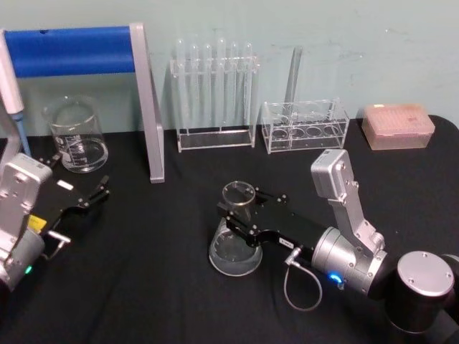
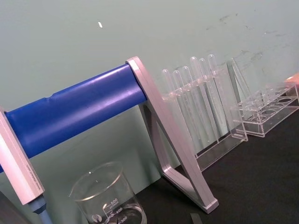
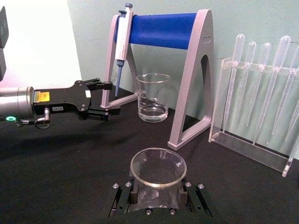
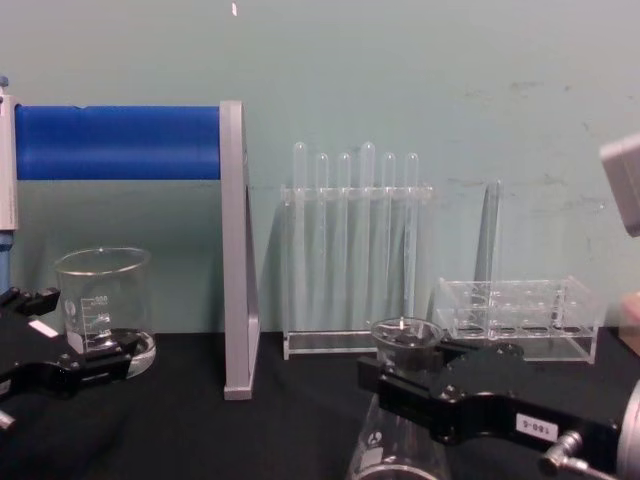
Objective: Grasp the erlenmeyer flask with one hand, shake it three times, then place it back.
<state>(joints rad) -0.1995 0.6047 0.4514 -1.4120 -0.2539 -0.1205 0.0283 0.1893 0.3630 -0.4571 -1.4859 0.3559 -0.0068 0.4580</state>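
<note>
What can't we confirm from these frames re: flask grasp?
- Finger contact on the erlenmeyer flask neck: the right gripper body hides it in the head and chest views; the flask rim covers it in the right wrist view.
- Flask base: cut off by the chest view's bottom edge.
- Flask markings: too small to read.

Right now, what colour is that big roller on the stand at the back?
Bright blue bar between grey metal uprights; the right wrist view shows it best.
</note>
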